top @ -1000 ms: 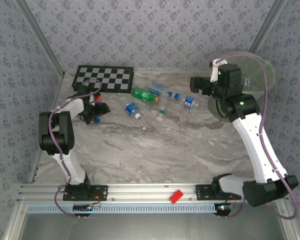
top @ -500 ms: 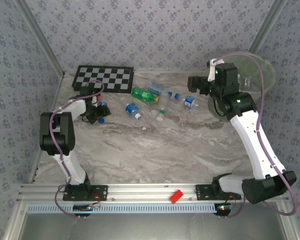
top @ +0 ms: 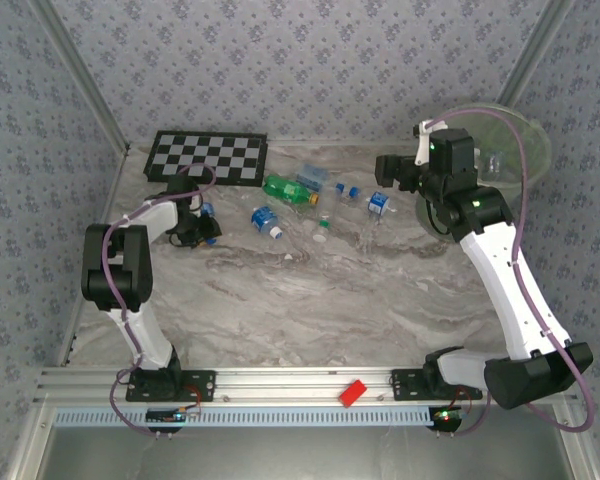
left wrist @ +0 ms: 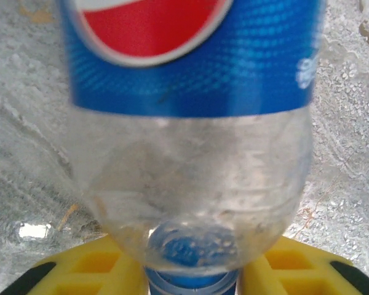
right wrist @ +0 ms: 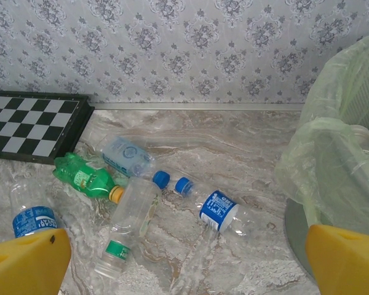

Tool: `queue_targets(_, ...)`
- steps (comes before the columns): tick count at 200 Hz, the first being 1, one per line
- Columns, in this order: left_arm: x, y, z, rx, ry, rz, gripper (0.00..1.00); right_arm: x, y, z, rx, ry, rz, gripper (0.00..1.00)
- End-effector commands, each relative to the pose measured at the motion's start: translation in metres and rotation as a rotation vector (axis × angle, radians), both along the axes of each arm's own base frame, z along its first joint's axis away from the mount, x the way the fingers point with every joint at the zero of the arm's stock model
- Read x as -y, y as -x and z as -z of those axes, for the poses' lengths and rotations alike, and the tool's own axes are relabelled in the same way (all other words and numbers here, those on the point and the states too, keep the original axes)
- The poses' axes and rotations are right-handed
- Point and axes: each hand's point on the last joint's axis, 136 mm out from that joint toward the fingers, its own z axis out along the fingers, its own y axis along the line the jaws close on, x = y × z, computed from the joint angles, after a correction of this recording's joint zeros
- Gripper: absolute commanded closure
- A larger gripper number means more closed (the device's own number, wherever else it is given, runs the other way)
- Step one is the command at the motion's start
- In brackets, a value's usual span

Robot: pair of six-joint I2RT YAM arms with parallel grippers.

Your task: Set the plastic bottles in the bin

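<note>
Left wrist view: the left gripper is clamped on a blue-label bottle. The right gripper hangs above the worktop, jaws wide apart, near the bin.

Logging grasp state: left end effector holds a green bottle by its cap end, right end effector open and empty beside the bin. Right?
No, the colour is wrong. The left wrist view shows the left end effector holding a clear bottle with a blue label and blue cap, not green. The rest stands: right end effector open and empty beside the bin.
</note>
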Motion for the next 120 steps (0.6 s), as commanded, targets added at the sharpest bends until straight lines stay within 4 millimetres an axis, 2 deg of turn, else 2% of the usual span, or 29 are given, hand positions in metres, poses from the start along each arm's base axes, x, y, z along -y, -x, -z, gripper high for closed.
queue_targets(1, 0.001, 0.007, -0.012, 0.011, -0.014, 0.012, 0.71, 0.000, 0.005, -0.008, 0.025, -0.015, 0.007, 0.00)
queue_targets(60, 0.008, 0.016, -0.032, 0.047, -0.008, 0.025, 0.79, -0.001, 0.009, -0.008, 0.019, -0.090, 0.023, 0.00)
queue_targets(69, 0.010, 0.018, -0.039, 0.063, -0.008, 0.030, 0.79, 0.001, 0.009, -0.005, 0.008, -0.112, 0.036, 0.00)
queue_targets(120, 0.024, 0.029, -0.088, 0.200, -0.003, 0.081, 0.79, 0.005, -0.006, -0.029, 0.082, -0.356, -0.020, 0.00)
